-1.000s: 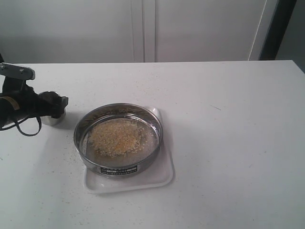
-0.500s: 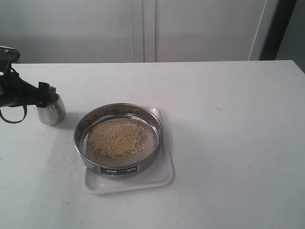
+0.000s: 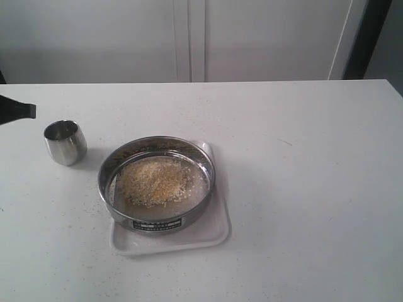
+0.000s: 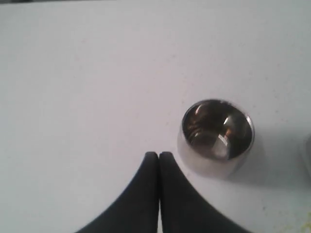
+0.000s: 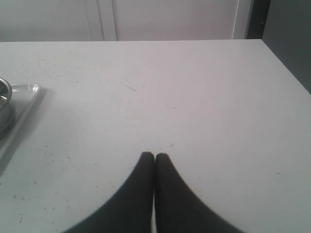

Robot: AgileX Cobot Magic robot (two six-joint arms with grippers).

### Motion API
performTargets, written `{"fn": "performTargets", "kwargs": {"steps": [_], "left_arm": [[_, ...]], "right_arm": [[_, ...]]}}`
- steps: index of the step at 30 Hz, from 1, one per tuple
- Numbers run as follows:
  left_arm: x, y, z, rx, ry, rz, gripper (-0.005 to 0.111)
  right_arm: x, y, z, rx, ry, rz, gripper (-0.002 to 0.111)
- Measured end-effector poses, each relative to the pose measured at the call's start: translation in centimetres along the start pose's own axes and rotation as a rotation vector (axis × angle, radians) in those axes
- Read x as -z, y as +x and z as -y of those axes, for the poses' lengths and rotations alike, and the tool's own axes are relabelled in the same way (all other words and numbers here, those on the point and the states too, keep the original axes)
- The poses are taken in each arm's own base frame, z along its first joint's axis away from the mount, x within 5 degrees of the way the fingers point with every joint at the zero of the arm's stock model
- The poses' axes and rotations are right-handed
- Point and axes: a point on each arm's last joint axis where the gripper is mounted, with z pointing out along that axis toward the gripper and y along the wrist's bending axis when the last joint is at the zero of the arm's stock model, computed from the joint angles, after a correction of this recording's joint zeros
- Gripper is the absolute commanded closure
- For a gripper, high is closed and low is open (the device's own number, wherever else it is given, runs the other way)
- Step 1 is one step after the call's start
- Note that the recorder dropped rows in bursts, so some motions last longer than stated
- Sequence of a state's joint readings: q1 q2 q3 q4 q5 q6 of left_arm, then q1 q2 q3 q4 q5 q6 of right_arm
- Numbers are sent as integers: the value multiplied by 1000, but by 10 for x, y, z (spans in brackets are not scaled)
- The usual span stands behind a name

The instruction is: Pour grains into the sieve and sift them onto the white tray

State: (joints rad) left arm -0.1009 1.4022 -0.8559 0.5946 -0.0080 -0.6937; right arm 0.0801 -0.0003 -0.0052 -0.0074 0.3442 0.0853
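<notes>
The round steel sieve (image 3: 156,184) rests on the white tray (image 3: 211,236) near the table's middle, its label facing the front. A heap of yellow and pale grains (image 3: 154,181) lies on its mesh. The small steel cup (image 3: 65,142) stands upright and looks empty to the left of the sieve, also in the left wrist view (image 4: 217,135). My left gripper (image 4: 159,155) is shut on nothing, drawn back beside the cup; only its tip (image 3: 28,111) shows at the exterior view's left edge. My right gripper (image 5: 154,156) is shut and empty over bare table.
Stray grains speckle the white table (image 3: 302,163) around the tray. In the right wrist view the tray corner (image 5: 26,90) and a bit of the sieve rim (image 5: 4,92) show at the edge. A white wall stands behind the table.
My left gripper let go of the steel cup, shut, and pulled back to the left, almost out of the exterior view. The cup now stands alone. Sieve and tray have not moved.
</notes>
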Motion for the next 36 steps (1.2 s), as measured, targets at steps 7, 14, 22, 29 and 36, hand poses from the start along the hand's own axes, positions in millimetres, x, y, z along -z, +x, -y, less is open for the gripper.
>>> {"fn": "performTargets", "kwargs": {"steps": [7,14,22,29,36], "left_arm": [[40,8,1,-38,-92,-152,107],[55,31,5,-128,-28,-424,107],[59,39,11,-198,61,-519,107],[59,39,11,-192,64,-518,107],[59,39,11,-192,64,-518,107]], "right_arm": [[0,0,0,0,0,0,108],[0,0,0,0,0,0,108],[0,0,0,0,0,0,108],[0,0,0,0,0,0,108],[0,0,0,0,0,0,108]]}}
